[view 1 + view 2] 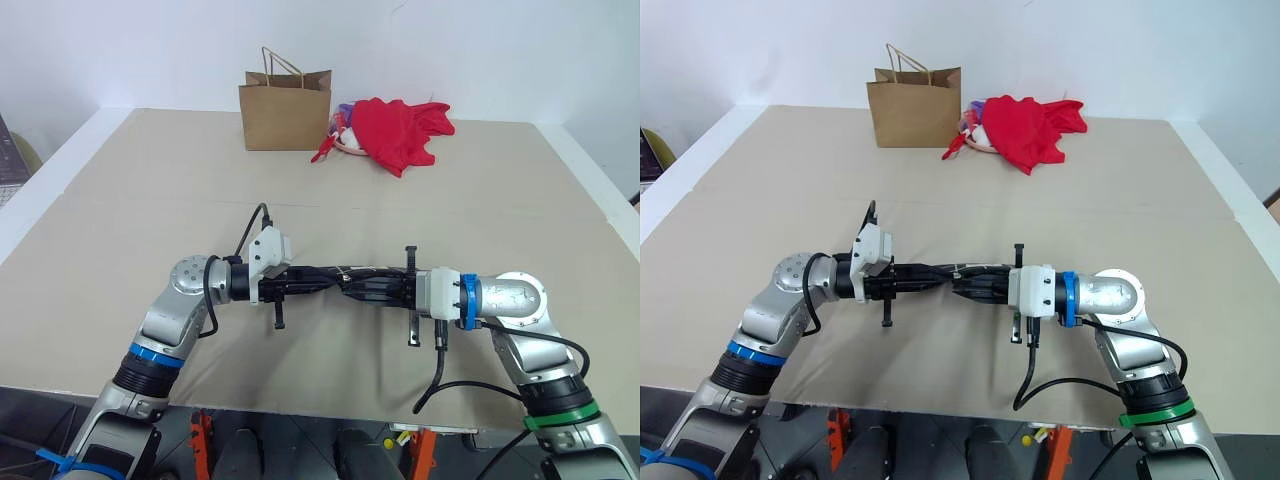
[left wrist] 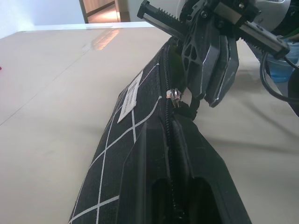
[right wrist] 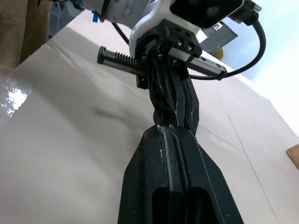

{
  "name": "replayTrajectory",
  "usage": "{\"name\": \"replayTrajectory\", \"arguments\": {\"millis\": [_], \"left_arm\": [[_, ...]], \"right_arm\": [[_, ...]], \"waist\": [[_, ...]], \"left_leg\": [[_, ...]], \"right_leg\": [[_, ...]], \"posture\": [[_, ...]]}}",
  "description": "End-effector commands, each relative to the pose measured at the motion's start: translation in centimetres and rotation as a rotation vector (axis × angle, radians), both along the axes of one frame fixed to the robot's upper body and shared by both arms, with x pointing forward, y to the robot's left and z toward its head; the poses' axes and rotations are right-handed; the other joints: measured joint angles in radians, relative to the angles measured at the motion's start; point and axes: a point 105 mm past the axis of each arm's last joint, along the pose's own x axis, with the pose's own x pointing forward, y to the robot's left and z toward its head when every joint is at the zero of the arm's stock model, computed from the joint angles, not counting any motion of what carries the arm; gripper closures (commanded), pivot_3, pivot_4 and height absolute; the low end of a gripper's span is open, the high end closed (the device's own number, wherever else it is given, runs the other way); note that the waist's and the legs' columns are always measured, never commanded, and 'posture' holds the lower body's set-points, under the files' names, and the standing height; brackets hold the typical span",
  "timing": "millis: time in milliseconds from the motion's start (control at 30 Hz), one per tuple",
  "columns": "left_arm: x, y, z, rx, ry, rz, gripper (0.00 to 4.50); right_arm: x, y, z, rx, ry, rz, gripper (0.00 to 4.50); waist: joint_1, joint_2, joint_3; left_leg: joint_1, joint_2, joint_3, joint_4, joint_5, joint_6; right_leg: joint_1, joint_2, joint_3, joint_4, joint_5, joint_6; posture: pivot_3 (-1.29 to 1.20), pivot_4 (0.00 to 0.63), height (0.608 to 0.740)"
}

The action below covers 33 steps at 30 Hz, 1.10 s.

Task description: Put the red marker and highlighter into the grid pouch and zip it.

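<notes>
Left wrist view: grid pouch (image 2: 135, 140) pinched between left hand (image 1: 305, 284) and right hand (image 1: 362, 288).

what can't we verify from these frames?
- Red marker and highlighter: whether they are inside the grid pouch; its fabric hides the contents.
- Zipper: how far it is closed; the right gripper and left gripper cover parts of it.
- Items beside the red cloth: too small.

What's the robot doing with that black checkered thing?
The robot is holding the grid pouch up off the table between both arms. Its left gripper is shut on one end, and its right gripper is shut near the zipper pull. A paper bag and a red cloth sit at the far side.
</notes>
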Motion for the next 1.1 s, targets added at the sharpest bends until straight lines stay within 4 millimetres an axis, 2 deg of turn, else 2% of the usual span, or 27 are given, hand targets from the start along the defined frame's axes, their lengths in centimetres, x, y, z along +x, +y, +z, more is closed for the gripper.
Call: {"name": "replayTrajectory", "arguments": {"millis": [33,200,433,800,1000,1100], "left_arm": [[-0.3,0.1,1.0,-0.015,-0.046,-0.009,4.50],[0.1,0.4,0.8,0.000,-0.062,0.012,4.50],[0.1,0.6,0.5,0.008,-0.063,0.011,4.50],[0.2,1.0,0.1,0.029,-0.063,0.019,4.50],[0.3,1.5,-0.2,0.048,-0.070,0.029,4.50],[0.3,1.7,-0.2,0.053,-0.072,0.030,4.50]], "right_arm": [[-0.1,-0.1,1.6,0.039,-0.040,-0.001,4.33],[-0.6,-1.9,2.8,0.073,-0.010,-0.045,4.33],[-1.0,-6.0,2.9,0.035,0.052,-0.171,4.33],[-1.4,-11.9,1.7,-0.040,0.100,-0.358,4.33],[-1.6,-14.1,0.9,-0.068,0.123,-0.434,4.33],[-1.8,-14.3,0.6,-0.063,0.131,-0.448,4.33]], "waist": [[0.000,0.000,0.000],[0.001,0.000,0.000],[0.002,0.000,0.000],[0.001,0.000,0.000],[0.001,0.000,0.000],[0.000,0.000,0.000]], "left_leg": [[0.000,0.000,0.000,0.000,0.000,0.000],[0.000,0.000,0.000,0.000,0.000,0.000],[0.000,0.000,0.000,0.000,0.000,0.000],[0.000,0.000,0.000,0.000,0.000,0.000],[0.000,0.000,0.000,0.000,0.000,0.000],[0.000,0.000,0.000,0.000,0.000,0.000]], "right_leg": [[0.000,0.000,0.000,0.000,0.000,0.000],[0.000,0.000,0.000,0.000,0.000,0.000],[0.000,0.000,0.000,0.000,0.000,0.000],[0.001,0.000,0.000,0.000,0.000,0.000],[0.001,0.000,0.000,0.000,0.000,0.000],[0.001,0.000,0.000,0.000,0.000,0.000]], "posture": [[0.00,0.150,0.740],[0.00,0.150,0.740],[0.00,0.150,0.740],[0.00,0.150,0.740],[0.00,0.150,0.740],[0.00,0.150,0.740]]}}
